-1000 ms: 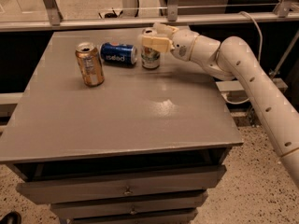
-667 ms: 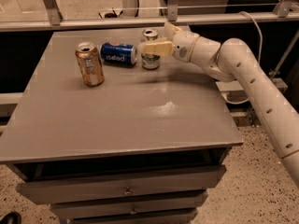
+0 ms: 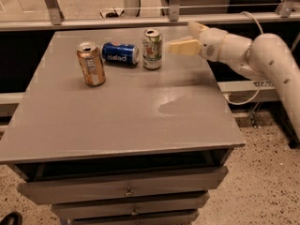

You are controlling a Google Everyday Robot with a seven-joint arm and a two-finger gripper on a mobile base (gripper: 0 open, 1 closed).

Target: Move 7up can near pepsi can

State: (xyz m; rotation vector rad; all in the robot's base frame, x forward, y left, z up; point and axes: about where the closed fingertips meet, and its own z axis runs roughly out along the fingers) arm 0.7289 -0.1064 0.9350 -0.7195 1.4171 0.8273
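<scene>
End effector: my end effector [image 3: 182,36] hangs over the back right part of the tabletop [image 3: 140,121], pointing left toward the cans.
Its state: spread wide and holding nothing. One tan finger [image 3: 185,47] reaches left at about mid-height of the 7up can; the other sits higher and further back.
7up can: the 7up can [image 3: 152,49] stands upright near the back edge of the tabletop, roughly at the middle of its width, with the opened top facing up.
7up can against my end effector: it is just to the left of my lower fingertip, with a thin strip of tabletop showing between them, so we are not touching. The can is outside my fingers, not between them.
Pepsi can: the pepsi can [image 3: 120,53] lies on its side just left of the 7up can, its lettering upside down. Its right end is right up against the 7up can; I cannot tell whether they touch.
Orange-gold can: the orange-gold can [image 3: 91,64] stands upright to the left of the pepsi can and a little nearer the front, close to it but apart.
My arm: the white arm [image 3: 262,60] comes in from the right edge, past the side of the tabletop.
Below: drawers [image 3: 126,191] sit under the tabletop.
</scene>
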